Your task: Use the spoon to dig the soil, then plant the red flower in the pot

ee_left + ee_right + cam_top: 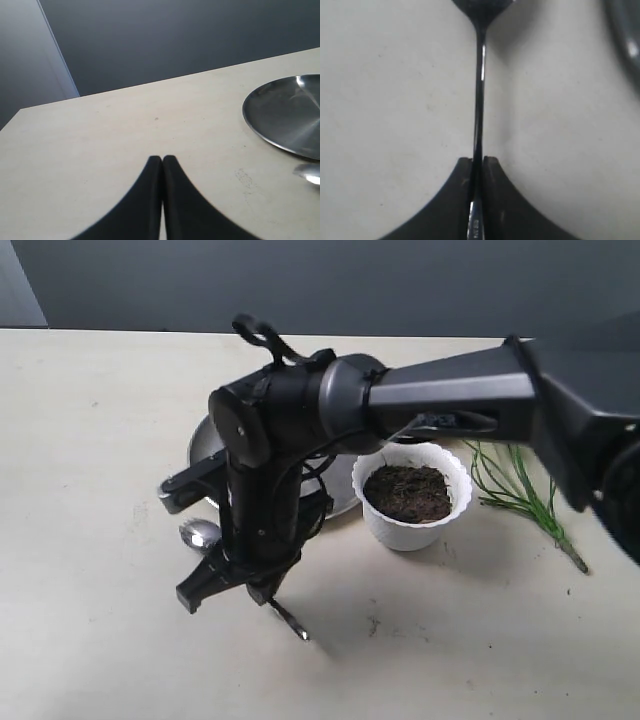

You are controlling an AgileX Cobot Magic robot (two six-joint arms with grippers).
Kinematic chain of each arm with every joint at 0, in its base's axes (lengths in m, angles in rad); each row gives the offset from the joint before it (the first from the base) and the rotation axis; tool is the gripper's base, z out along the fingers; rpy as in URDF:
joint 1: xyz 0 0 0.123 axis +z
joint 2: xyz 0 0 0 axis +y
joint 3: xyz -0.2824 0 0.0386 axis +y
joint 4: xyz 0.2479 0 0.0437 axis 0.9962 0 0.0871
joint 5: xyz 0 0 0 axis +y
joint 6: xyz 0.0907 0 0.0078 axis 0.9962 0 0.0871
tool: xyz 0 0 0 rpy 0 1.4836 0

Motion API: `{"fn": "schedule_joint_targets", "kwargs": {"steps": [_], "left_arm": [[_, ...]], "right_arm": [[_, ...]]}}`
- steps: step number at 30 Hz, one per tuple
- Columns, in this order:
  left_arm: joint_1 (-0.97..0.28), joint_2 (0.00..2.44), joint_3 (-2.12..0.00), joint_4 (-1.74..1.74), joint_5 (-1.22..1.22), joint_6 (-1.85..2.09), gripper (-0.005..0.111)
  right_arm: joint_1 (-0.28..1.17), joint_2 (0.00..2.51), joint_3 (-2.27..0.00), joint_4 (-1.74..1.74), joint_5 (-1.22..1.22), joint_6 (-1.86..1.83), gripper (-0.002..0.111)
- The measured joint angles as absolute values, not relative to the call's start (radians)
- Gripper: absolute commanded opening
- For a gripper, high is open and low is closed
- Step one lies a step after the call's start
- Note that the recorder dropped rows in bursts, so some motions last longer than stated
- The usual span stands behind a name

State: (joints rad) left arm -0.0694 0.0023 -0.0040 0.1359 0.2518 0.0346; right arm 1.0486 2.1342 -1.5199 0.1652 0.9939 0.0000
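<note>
Near the tabletop's front edge, the right claw [477,162] pinches the spoon [479,90] by its handle, so lift it level before swinging toward the pot [412,497] beside the tabletop's middle.

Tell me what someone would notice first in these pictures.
The big black right arm fills the middle, its hand shut on the spoon low over the table. Just right of it stands the white pot, full of dark soil, with a steel plate behind the arm.
</note>
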Motion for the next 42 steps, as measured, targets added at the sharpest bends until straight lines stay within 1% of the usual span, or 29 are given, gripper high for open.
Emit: {"fn": "schedule_joint_targets", "kwargs": {"steps": [3, 7, 9, 10, 14, 17, 20, 23, 26, 30, 37, 42], "left_arm": [[-0.069, 0.002, -0.004, 0.136, 0.252, 0.035, 0.000], [-0.069, 0.002, -0.004, 0.136, 0.252, 0.035, 0.000], [-0.069, 0.002, -0.004, 0.136, 0.252, 0.035, 0.000], [-0.069, 0.002, -0.004, 0.136, 0.252, 0.035, 0.000], [-0.069, 0.002, -0.004, 0.136, 0.252, 0.035, 0.000], [-0.069, 0.002, -0.004, 0.136, 0.252, 0.035, 0.000], [-0.069, 0.002, -0.004, 0.136, 0.252, 0.035, 0.000], [-0.069, 0.002, -0.004, 0.136, 0.252, 0.035, 0.000], [-0.069, 0.002, -0.004, 0.136, 0.252, 0.035, 0.000], [-0.069, 0.002, -0.004, 0.136, 0.252, 0.035, 0.000], [-0.069, 0.002, -0.004, 0.136, 0.252, 0.035, 0.000], [-0.069, 0.002, -0.004, 0.136, 0.252, 0.035, 0.000]], "right_arm": [[1.049, 2.038, -1.520, 0.140, 1.010, -0.012, -0.001], [1.049, 1.899, -1.520, 0.025, 1.110, -0.024, -0.001], [1.049, 1.824, -1.520, -0.081, 1.177, -0.026, -0.001], [1.049, 1.752, -1.515, -0.200, 1.198, -0.023, -0.001], [1.049, 1.623, -1.458, -0.436, 1.213, 0.000, -0.001], [1.049, 1.518, -1.363, -0.588, 1.219, 0.000, -0.001], [1.049, 1.481, -1.276, -0.682, 1.219, -0.007, -0.001], [1.049, 1.421, -1.140, -0.729, 1.221, -0.110, -0.001], [1.049, 1.379, -1.036, -0.783, 1.221, -0.186, -0.001], [1.049, 1.363, -0.930, -1.027, 1.225, -0.326, -0.001], [1.049, 1.368, -0.905, -1.096, 1.223, -0.532, -0.001], [1.049, 1.493, -0.905, -1.170, 1.223, -0.583, -0.001]]}}
